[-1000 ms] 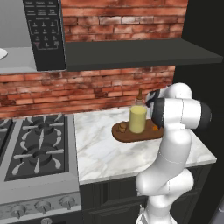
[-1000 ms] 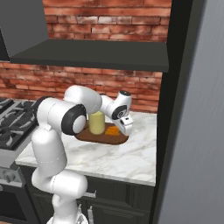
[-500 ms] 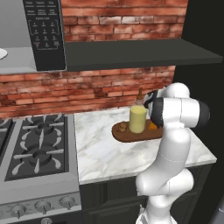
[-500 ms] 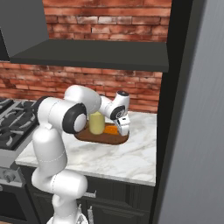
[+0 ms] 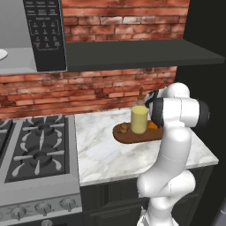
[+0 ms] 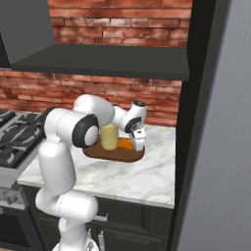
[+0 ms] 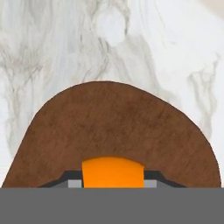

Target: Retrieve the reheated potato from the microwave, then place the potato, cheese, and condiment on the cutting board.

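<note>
- Cutting board (image 5: 132,135): dark brown oval wooden slab, flat on the white marbled stone counter (image 5: 103,152), towards its back edge near the red brick wall (image 5: 88,90).
- Condiment (image 5: 139,118): pale yellow rounded bottle with a narrow brown neck, upright on the middle of the board.
- Potato (image 5: 124,128): small brown-tan lump on the board's end nearest the stove, just beside the bottle.
- Cheese (image 7: 113,172): flat orange wedge at the board's opposite end, lying on the wood.
- Gripper (image 6: 138,142): pointed down over the cheese end of the board; in the hand view the grey fingertips (image 7: 74,183) flank the wedge on both sides, close against it. Whether they grip it or stand just clear, I cannot tell.
- Microwave (image 5: 31,35): black, mounted above the gas stove (image 5: 37,150); button panel showing, door partly visible.
</note>
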Tool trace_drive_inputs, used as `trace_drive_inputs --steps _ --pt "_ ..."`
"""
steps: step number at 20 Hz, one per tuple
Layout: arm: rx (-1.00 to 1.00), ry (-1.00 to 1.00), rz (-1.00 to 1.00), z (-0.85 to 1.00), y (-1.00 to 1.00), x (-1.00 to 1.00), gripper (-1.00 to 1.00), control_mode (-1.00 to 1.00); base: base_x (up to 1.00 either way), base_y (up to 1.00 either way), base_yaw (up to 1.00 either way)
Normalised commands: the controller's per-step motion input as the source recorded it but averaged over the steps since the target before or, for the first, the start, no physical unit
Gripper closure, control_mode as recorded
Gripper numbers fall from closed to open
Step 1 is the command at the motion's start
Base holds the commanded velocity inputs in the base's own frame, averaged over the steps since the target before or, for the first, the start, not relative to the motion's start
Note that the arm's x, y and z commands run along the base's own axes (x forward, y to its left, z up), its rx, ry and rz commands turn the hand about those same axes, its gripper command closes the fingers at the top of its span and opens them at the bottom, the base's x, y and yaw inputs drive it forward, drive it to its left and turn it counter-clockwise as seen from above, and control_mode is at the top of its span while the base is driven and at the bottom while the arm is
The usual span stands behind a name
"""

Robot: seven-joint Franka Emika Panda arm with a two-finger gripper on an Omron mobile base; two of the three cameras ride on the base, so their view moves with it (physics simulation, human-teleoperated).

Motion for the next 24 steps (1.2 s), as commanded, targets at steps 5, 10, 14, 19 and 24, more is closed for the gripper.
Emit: trace_drive_inputs --steps 5,10,14,19,24 --pt "0.00 0.00 -0.04 -0.18 0.03 -0.10 -1.00 -1.00 0.00 0.00 0.00" --pt "0.00 0.00 -0.02 -0.13 0.01 -0.13 -1.00 -1.00 0.00 0.00 0.00" --pt "0.00 0.00 -0.03 0.01 0.00 -0.03 -1.00 -1.00 0.00 0.00 0.00" --pt "0.00 0.00 -0.03 0.10 0.00 -0.09 -1.00 -1.00 0.00 0.00 0.00" --pt "0.00 0.00 -0.05 0.08 -0.04 -0.20 -1.00 -1.00 0.00 0.00 0.00"
